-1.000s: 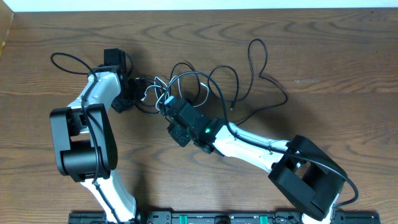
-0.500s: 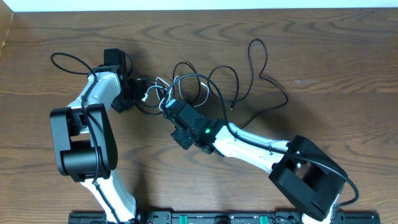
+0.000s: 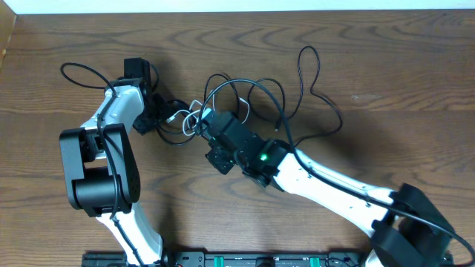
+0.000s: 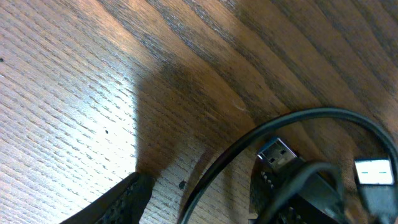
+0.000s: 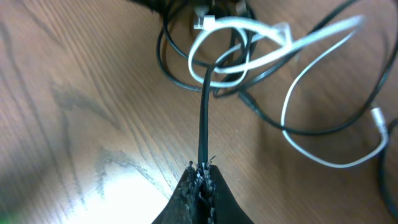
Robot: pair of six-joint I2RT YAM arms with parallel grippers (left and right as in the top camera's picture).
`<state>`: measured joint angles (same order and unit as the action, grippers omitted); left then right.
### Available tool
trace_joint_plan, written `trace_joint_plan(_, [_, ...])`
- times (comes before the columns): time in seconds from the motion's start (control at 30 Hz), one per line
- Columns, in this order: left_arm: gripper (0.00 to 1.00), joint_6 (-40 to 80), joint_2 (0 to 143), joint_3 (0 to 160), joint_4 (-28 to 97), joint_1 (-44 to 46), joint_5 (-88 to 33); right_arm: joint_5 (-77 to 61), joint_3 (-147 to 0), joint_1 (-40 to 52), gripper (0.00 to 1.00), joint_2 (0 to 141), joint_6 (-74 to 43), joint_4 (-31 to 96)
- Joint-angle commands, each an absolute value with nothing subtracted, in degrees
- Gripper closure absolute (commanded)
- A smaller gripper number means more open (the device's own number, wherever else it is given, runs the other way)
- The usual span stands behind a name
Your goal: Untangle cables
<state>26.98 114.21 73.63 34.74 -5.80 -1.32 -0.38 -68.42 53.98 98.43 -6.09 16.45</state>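
The cables [image 3: 223,98] lie in a loose knot on the desk [image 3: 386,59] between the two arms. They are thin, round, limp cords that loop over one another, with one black loop trailing off toward the far right. In the right wrist view we see a glossy white cable [image 5: 249,23] coiled through the darker ones. A black cable [image 5: 203,118] runs taut and straight from the knot into the right end effector [image 5: 200,169], whose fingers are pressed together on it. We judge that this pinch is meant to draw one strand clear while the other side of the knot is anchored. The left end effector [image 3: 157,111] sits at the knot's left edge. Its wrist view shows a metal-shelled plug [image 4: 278,152] on the matte, grained wood, with one dark fingertip [image 4: 124,199] nearby. Its jaws stand about half open, and it holds nothing.
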Motion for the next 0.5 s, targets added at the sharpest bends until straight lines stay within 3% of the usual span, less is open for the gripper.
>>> trace_joint_plan(0.0, [0.43, 26.89, 116.44, 71.79, 35.55, -6.09, -1.02, -0.12, -68.25, 54.33, 0.99, 94.7, -4.01, 16.53])
trace_joint_plan(0.47, [0.43, 26.89, 116.44, 71.79, 35.53, -6.09, -1.02, 1.08, -68.25, 54.3, 0.99, 83.74, -1.98, 16.49])
